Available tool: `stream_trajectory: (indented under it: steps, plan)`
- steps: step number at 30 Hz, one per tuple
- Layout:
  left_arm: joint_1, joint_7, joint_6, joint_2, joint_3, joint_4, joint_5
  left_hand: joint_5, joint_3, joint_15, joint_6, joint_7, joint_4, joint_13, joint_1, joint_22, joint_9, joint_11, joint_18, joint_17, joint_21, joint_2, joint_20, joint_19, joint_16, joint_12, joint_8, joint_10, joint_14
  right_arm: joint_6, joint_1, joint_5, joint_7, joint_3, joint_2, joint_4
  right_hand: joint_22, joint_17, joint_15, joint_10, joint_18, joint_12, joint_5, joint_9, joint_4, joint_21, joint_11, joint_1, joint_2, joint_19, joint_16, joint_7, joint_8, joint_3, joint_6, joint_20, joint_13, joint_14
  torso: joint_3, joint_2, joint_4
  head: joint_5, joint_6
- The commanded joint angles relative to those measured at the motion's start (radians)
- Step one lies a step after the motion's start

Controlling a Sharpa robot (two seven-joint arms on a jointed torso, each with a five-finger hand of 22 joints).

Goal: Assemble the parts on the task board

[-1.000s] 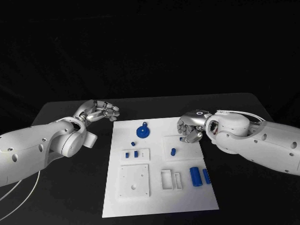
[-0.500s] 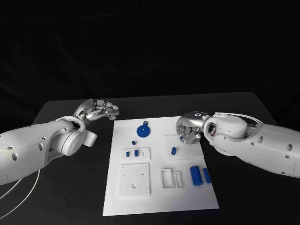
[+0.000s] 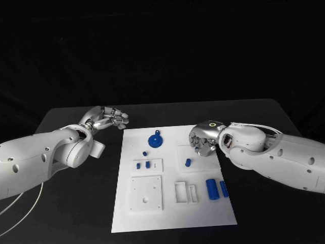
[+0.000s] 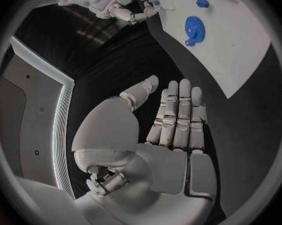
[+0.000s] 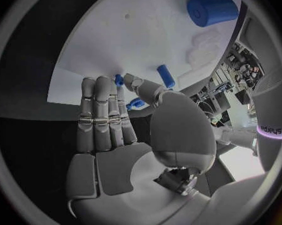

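- The left hand [image 3: 106, 118] hovered off the left edge of the flat white rectangular task board [image 3: 170, 216], over the black table [image 3: 67, 117]; across the last second it had hardly shifted; in the left wrist view its fingers [image 4: 178, 117] lay straight and side by side with the palm bare, so it held nothing and, by my reading, was only waiting.
- The round blue toothed gear part [image 3: 155, 142] lay on the board just beyond the left hand's fingertips, toward the board's middle, apart from both hands; it had not moved.
- The small blue peg [image 3: 188, 163] stood on the board close below the right hand, near its fingertips but not touching them; it too had stayed where it was.
- The right hand [image 3: 204, 140] had hardly moved at the board's right edge over that second; I judged this a hover over the raised white block there, not yet a grasp; the right wrist view showed its fingers [image 5: 103, 110] extended over the board with small blue pieces just past the tips, and nothing clearly pinched, so I took it as empty and spread.
- The two larger blue cylinders [image 3: 216, 189] lay side by side well behind the right hand, toward the robot, untouched; assembly seemed barely begun.
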Motion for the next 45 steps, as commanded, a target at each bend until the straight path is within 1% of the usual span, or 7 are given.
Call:
stream_trajectory:
  steps: [1,11,19,25,29,35,45]
  plan:
    - [0.001,0.002,0.001,0.0,0.001,0.001,0.006,0.001,-0.003,-0.001,0.002,-0.006,0.001,-0.002,0.005,0.001,-0.002,-0.001,0.001,0.002,-0.005,-0.002,-0.001,0.001,-0.004,-0.005,0.006,0.006,0.007,0.058,-0.015,-0.025,-0.003,-0.012,-0.001,0.006,0.004,0.002,-0.006,0.007,0.013,0.005,0.005,0.004,-0.006,0.005,-0.002,-0.002,0.006,0.005,0.007,0.001,0.005,-0.003,0.008,-0.006,0.016,-0.003,0.0004,0.0,-0.0001,-0.001,-0.003]
    - [0.001,0.0,0.023,0.002,0.001,0.002,0.025,0.0,-0.005,-0.001,0.006,-0.007,0.0,-0.003,0.007,0.003,-0.002,0.001,0.001,0.007,-0.007,-0.004,-0.001,0.001,-0.009,-0.009,0.01,0.003,0.007,0.067,-0.018,-0.039,-0.013,-0.019,0.002,-0.004,0.012,-0.002,0.001,-0.016,0.013,-0.004,-0.001,0.009,-0.003,0.002,0.006,-0.013,-0.018,-0.01,0.011,0.007,-0.008,-0.001,-0.007,-0.002,0.039,-0.025,0.0001,0.0,0.0,-0.004,-0.004]
    - [0.001,-0.001,0.025,0.0,0.001,-0.001,0.025,0.002,-0.007,0.001,0.003,-0.004,-0.004,-0.005,0.011,0.005,-0.005,0.003,0.0,0.012,-0.009,-0.01,0.0,-0.001,-0.016,-0.013,0.009,-0.001,0.004,0.06,-0.026,-0.084,-0.031,-0.021,0.004,-0.003,0.021,-0.001,-0.002,-0.013,0.013,0.0,0.008,0.016,-0.019,0.007,0.002,0.01,0.0,-0.008,0.025,0.0,-0.004,0.013,0.011,-0.003,0.063,-0.026,0.0008,0.0,-0.0008,-0.006,-0.006]
    - [0.001,-0.002,0.024,0.0,0.001,-0.001,0.025,0.003,-0.006,0.001,0.002,-0.004,-0.005,-0.005,0.013,0.005,-0.005,0.004,0.0,0.014,-0.01,-0.011,0.0,-0.001,-0.018,-0.014,0.009,-0.001,0.003,0.043,-0.03,-0.121,-0.045,-0.023,0.007,-0.002,0.038,0.005,-0.016,0.016,0.013,0.018,0.019,0.029,-0.044,0.026,-0.014,0.024,0.019,0.017,0.058,-0.014,0.005,0.033,0.048,-0.015,0.108,-0.012,0.0005,0.0,0.0002,-0.008,-0.008]
    - [0.001,-0.001,0.023,0.0,0.001,-0.001,0.025,0.003,-0.006,0.001,0.002,-0.004,-0.006,-0.006,0.014,0.006,-0.005,0.004,0.001,0.015,-0.011,-0.01,0.0,-0.001,-0.018,-0.014,0.01,-0.001,0.003,0.051,-0.031,-0.146,-0.051,-0.024,0.008,-0.004,0.044,0.008,-0.021,0.024,0.013,0.023,0.021,0.035,-0.049,0.032,-0.019,0.026,0.016,0.026,0.072,-0.02,0.007,0.045,0.062,-0.02,0.128,-0.009,0.0005,0.0,0.0,-0.011,-0.009]
    - [0.001,-0.002,0.03,0.001,0.001,-0.002,0.025,0.004,-0.006,0.001,0.002,-0.004,-0.006,-0.006,0.015,0.006,-0.006,0.004,0.001,0.016,-0.011,-0.01,0.0,-0.001,-0.019,-0.015,0.01,-0.001,0.003,0.048,-0.032,-0.146,-0.049,-0.025,0.008,-0.001,0.05,0.011,-0.026,0.033,0.013,0.028,0.051,0.04,-0.048,0.039,-0.024,0.02,0.01,0.036,0.085,-0.024,0.007,0.052,0.075,-0.025,0.147,-0.005,0.0004,0.0,-0.0001,-0.011,-0.011]
    - [0.0,-0.005,0.034,0.002,0.0,-0.004,0.025,0.006,-0.007,0.003,-0.002,-0.001,-0.008,-0.007,0.017,0.007,-0.008,0.006,0.001,0.021,-0.013,-0.014,0.001,0.0,-0.025,-0.018,0.009,-0.005,0.001,0.034,-0.032,-0.127,-0.051,-0.023,0.004,0.006,0.052,0.012,-0.027,0.035,0.013,0.028,0.049,0.042,-0.046,0.04,-0.025,0.017,0.007,0.038,0.088,-0.026,0.006,0.057,0.08,-0.026,0.154,-0.006,0.0017,0.0,0.0015,-0.002,-0.011]
